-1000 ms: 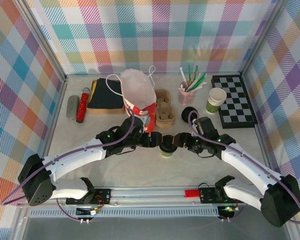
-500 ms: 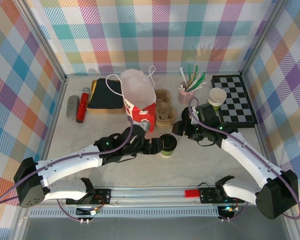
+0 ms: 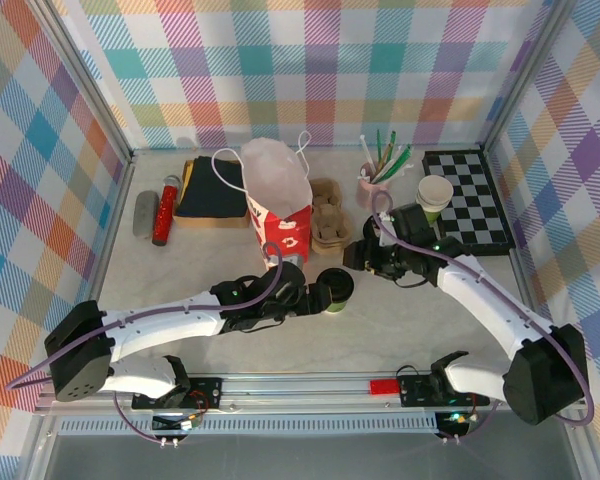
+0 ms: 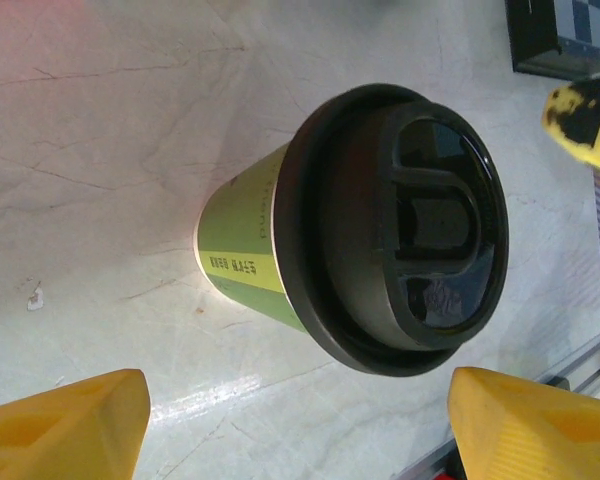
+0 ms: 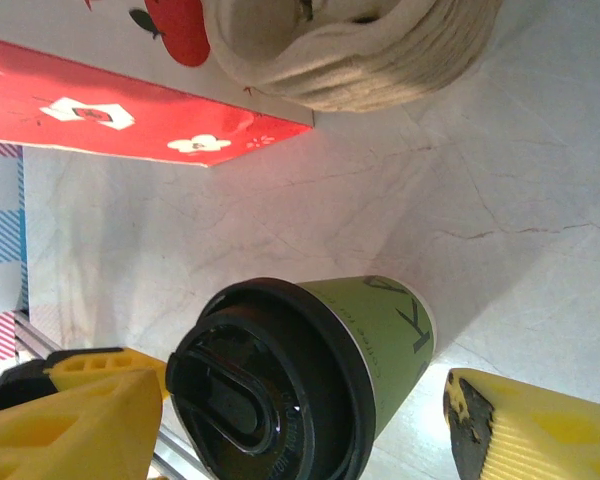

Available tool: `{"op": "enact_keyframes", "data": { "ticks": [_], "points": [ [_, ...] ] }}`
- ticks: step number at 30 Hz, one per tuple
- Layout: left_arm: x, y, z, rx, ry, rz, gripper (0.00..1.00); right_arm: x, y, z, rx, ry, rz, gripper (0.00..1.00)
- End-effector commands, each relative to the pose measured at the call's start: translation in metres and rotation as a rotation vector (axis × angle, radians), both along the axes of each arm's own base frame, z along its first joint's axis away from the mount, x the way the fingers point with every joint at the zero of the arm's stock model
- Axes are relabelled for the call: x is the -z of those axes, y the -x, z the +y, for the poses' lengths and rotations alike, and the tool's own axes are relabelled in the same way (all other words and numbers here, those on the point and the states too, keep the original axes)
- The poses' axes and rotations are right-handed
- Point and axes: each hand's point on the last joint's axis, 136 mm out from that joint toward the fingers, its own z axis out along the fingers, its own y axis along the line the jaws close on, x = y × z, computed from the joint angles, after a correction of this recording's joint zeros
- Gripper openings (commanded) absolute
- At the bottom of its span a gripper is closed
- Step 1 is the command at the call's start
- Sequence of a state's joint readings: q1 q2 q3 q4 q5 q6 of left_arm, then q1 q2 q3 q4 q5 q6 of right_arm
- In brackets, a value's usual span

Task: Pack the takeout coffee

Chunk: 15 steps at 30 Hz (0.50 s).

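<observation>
Left claw (image 3: 318,296) stands spread at the coffee (image 3: 337,288), one finger on each side of it. Perhaps the pads already touch the paper, but the wrist view seems to show a gap on both sides. One second ago both claws were close to the coffee from two sides. Now the right claw (image 3: 360,257) has drawn away, up and back. It is also spread and holds nothing.

The coffee has moved only a little. It is upright on the table (image 3: 180,270), lid on, near the bag (image 3: 280,215) and in front of it. So I judge that the job now belongs to the left arm alone: it must close, lift and carry. The packing itself is not yet begun.

The table is pale, like marble, with thin veins. Along the back, left to right, are a grey bar (image 3: 145,213), a red tube (image 3: 164,212), a dark cloth (image 3: 210,190), the bag, a carton tray (image 3: 328,225), green and white straws in a pink cup (image 3: 370,188), an open cup (image 3: 433,200) and a chessboard (image 3: 470,200). The walls (image 3: 310,70) are coloured plaid.
</observation>
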State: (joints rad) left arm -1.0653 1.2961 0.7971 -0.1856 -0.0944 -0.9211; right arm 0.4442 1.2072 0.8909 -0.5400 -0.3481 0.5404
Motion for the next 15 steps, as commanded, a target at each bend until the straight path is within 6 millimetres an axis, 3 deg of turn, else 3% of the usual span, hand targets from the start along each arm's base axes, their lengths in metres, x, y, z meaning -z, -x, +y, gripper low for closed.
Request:
{"op": "enact_keyframes", "data": {
  "ticks": [1,15],
  "points": [
    [-0.008,-0.005,-0.004,-0.039,0.048,-0.020,0.78,0.008,0.004,0.004,-0.039,-0.016,0.010,0.74],
    [-0.001,-0.011,-0.008,-0.051,0.042,-0.024,0.75,0.020,0.006,0.006,-0.046,-0.024,0.038,0.68]
  ]
}}
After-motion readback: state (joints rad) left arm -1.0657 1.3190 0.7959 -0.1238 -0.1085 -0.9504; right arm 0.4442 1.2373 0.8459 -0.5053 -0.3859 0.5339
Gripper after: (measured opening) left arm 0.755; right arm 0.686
